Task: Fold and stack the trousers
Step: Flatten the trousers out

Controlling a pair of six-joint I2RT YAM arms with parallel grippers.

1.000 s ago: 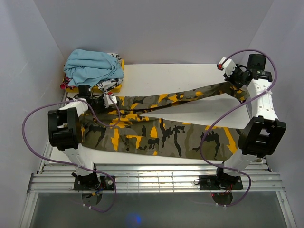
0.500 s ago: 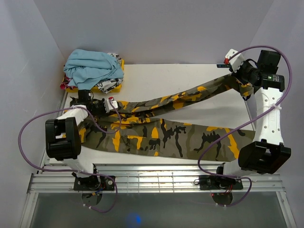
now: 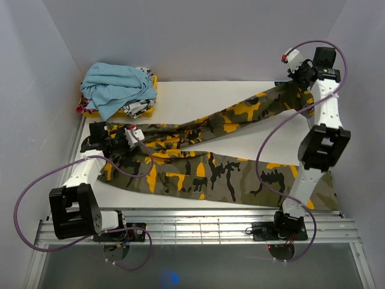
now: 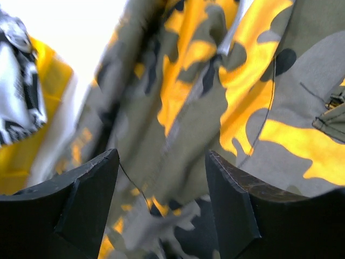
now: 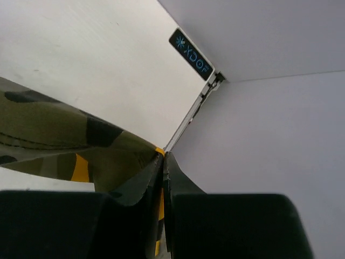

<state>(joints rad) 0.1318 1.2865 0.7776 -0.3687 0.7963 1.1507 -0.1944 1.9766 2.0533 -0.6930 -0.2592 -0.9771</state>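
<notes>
Camouflage cloth, olive-green with bright yellow-orange and black blotches, makes up the trousers (image 3: 204, 171), which lie opened in a long narrow V across the white table (image 3: 198, 96). One leg lies flat and softly wrinkled along the near side, from the left to the right edge. The other leg is pulled into a taut, twisted band running from the waist at the left up to the far right corner. The left gripper (image 3: 123, 137) sits at the waist end. In the left wrist view its two black wedge-shaped fingers (image 4: 86, 205) are open and empty above the trousers (image 4: 280, 108), which show through the gap between them, with a stitched seam and a pocket edge visible on the right. The right gripper (image 3: 301, 81) holds the leg end raised at the far right corner. In the right wrist view the right gripper (image 5: 163, 162) has its jaws pressed together on a thin fold of the trousers (image 5: 48, 140), just short of the table edge and a black label (image 5: 191, 54). At the far left corner a crumpled light blue garment (image 3: 114, 84) is heaped with a black-and-white printed garment in a yellow bin, just beyond the waist.
</notes>
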